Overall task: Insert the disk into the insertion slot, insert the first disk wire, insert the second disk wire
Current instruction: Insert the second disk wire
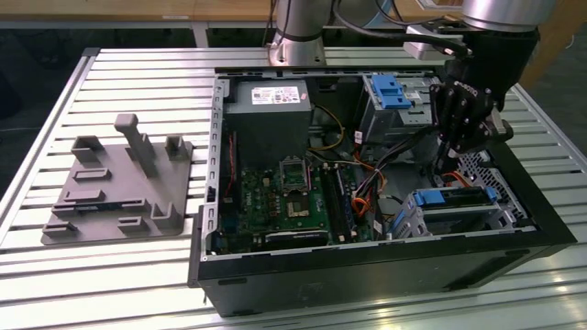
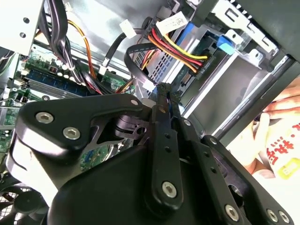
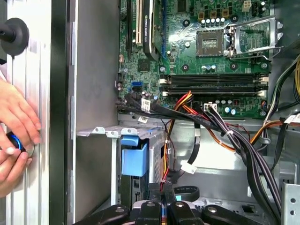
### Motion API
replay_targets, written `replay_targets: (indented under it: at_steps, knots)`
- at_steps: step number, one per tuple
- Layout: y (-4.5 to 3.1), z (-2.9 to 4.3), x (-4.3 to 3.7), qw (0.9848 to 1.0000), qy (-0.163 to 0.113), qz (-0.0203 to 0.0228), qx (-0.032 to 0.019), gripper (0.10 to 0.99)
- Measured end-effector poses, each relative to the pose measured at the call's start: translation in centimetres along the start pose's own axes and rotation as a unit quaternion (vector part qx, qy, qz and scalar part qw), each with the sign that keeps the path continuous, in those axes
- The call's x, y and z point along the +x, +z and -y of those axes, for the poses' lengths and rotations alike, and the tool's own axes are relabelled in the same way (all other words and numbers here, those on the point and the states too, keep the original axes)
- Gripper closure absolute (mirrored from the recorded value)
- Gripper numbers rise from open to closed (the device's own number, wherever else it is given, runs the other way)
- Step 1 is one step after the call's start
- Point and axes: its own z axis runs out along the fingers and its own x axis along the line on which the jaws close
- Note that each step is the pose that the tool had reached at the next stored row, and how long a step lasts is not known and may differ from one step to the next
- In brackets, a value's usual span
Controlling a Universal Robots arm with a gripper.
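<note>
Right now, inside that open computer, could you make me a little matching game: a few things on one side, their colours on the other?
Things:
1. disk carrier
2. motherboard
3. gripper
4. fixture plate on the table

Colours:
A. grey
B. green
C. bright blue
D. black

Pairs: 1-C, 2-B, 3-D, 4-A

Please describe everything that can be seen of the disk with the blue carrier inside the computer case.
The disk sits inside the insertion slot, a silver perforated metal cage near the case's front corner, at the exterior view's right. Its bright blue plastic carrier shows along the top edge; in the first wrist view a blue tab faces outward. The body looks flat and almost black. It lies level, seated in the cage. The gripper hangs just above it, beside coloured wires that run towards its end.
</note>
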Motion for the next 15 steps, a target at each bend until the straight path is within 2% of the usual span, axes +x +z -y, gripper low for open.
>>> replay_targets:
  at_steps: [2,9,15]
  knots:
    - [0.01,0.09,-0.01,1.0000,0.002,0.0000,-0.0017,0.941]
    - [0.11,0.11,-0.02,0.9988,0.046,0.0008,-0.0131,0.941]
    - [0.27,1.19,0.47,0.9988,0.046,0.0083,-0.0163,0.941]
